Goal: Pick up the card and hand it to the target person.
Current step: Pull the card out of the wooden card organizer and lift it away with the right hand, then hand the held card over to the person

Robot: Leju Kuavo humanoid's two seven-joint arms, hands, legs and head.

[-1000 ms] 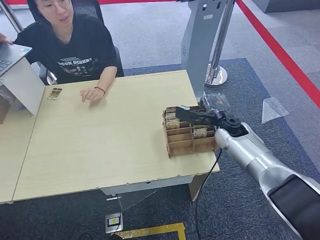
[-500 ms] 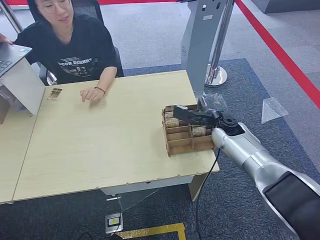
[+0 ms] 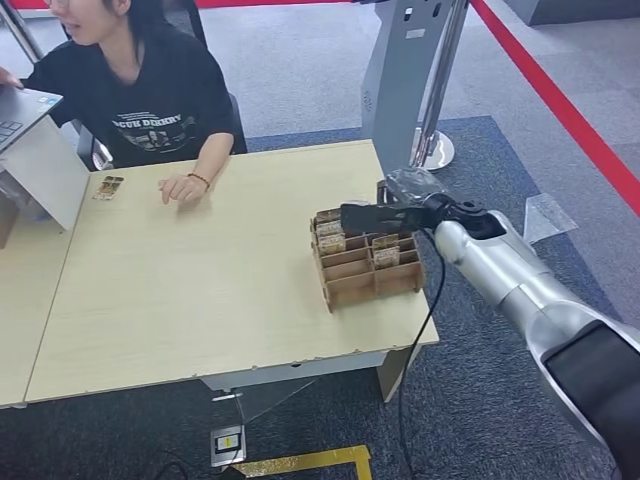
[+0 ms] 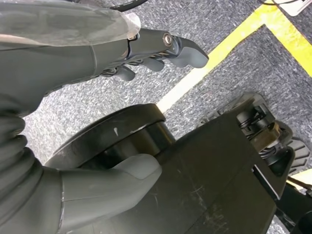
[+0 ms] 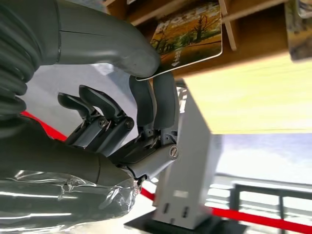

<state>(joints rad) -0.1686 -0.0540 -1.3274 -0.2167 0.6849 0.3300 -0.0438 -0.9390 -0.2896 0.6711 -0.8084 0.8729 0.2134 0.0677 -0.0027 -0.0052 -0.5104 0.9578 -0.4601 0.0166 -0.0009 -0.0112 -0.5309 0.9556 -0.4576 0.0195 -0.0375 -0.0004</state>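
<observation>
We are looking down over a pale wooden table [image 3: 211, 290] from high on our body, with our silver right arm reaching in from the lower right. At its end, our dark grey right hand [image 5: 147, 87] pinches a glossy rectangular card printed with autumn trees [image 5: 189, 34] between the thumb and fingers, while the other fingers curl loosely behind. Seen from the wrist, the card is just at the compartments of a brown cardboard divider tray [image 3: 366, 260], and whether it is fully lifted free we cannot tell. The pinch by one edge leaves most of the card exposed, which we judge will make it easy for someone to take. The tray sits near the table's right end, close to our reach, and its slotted sections hold several more small cards standing on edge; a few sections look empty. Across the table at the far left sits a person in a black printed T-shirt [image 3: 147, 100], one hand resting on the tabletop, likely the one to receive the card. A small card [image 3: 109, 186] lies flat near them. Our left hand [image 4: 121, 53] hangs beside our body above grey carpet, fingers loosely apart and holding nothing.
</observation>
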